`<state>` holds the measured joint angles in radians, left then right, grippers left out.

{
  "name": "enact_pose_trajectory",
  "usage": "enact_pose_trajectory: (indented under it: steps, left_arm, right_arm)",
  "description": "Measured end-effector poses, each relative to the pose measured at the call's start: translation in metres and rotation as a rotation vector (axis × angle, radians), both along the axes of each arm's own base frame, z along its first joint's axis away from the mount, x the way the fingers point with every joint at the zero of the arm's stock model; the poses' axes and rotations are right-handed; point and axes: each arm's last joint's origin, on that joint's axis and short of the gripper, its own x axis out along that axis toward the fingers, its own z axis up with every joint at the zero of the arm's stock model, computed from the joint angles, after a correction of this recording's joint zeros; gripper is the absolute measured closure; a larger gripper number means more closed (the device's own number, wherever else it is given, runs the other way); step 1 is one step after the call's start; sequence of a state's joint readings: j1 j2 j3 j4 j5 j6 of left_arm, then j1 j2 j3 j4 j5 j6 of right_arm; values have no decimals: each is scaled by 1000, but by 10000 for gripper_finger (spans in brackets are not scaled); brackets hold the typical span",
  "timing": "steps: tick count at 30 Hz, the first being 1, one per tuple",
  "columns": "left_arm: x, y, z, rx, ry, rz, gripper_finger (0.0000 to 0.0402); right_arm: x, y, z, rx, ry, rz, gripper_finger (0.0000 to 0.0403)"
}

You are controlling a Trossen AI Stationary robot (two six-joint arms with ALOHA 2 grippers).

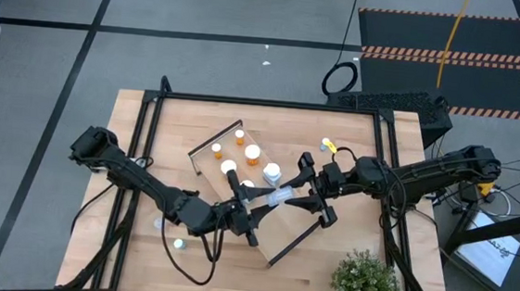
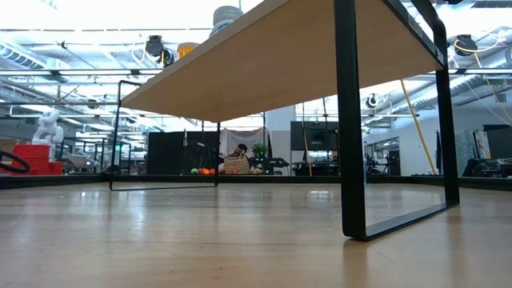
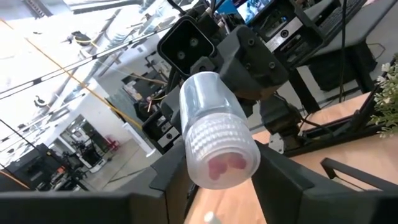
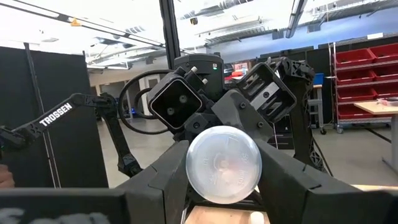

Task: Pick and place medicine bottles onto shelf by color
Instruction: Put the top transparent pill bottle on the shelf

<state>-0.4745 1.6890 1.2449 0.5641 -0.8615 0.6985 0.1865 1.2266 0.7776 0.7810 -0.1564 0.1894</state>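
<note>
**Clear bottle mid-handover between both tools**

Clear bottle [image 1: 277, 199] held level above the shelf [image 1: 277, 223], pinched at one end by the left tool [image 1: 254, 201], at the other by the right tool [image 1: 304, 197]. Next, probably: one tool to let go, the other to carry it to its colour group. Orange bottles [image 1: 253, 152] and a white-capped bottle [image 1: 272, 173] crowded on the shelf; two bottles [image 1: 178, 244] loose on the worktop [image 1: 353, 139]; plant [image 1: 364, 284] at the corner.
</note>
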Motion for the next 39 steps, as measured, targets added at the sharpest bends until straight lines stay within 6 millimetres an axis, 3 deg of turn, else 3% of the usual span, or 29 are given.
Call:
enact_pose_trajectory:
  steps: [10,23,33,39]
  left_arm:
    - [0,-1,-2,-29,2,3,255]
    - [-18,-13,10,-98,-32,45,251]
    - [-49,-16,16,-501,-36,-3,257]
    - [-67,-23,24,-626,-13,-109,251]
  right_arm:
    - [-1,0,-2,-5,31,1,239]
    - [-27,4,2,-79,189,-15,122]
    - [-44,13,-1,-229,267,-292,127]
    - [-38,22,-6,-246,304,-310,128]
